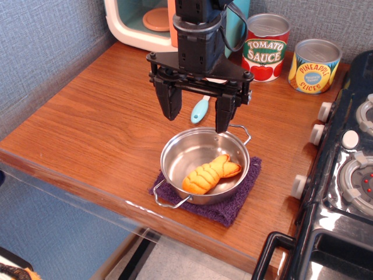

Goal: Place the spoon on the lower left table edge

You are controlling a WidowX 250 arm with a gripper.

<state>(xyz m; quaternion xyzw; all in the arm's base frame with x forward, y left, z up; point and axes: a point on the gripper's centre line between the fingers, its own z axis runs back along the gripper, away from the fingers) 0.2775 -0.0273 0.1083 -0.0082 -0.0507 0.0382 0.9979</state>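
Note:
The spoon's light blue handle end [200,110] lies on the wood countertop behind the pan; its white bowl and neck are hidden behind my gripper. My gripper [197,115] hangs above the table, open and empty, its two black fingers [170,102] spread on either side of the handle and in front of it. The lower left table edge [70,175] is the rounded rim of the reddish-brown countertop, well to the left and front of the gripper.
A steel pan [175,157] holding an orange toy shrimp [210,174] sits on a purple cloth [233,207]. Tomato sauce can [266,48] and pineapple can [315,66] stand at the back. A toy oven [140,23] is back left, a black stove [349,175] at right.

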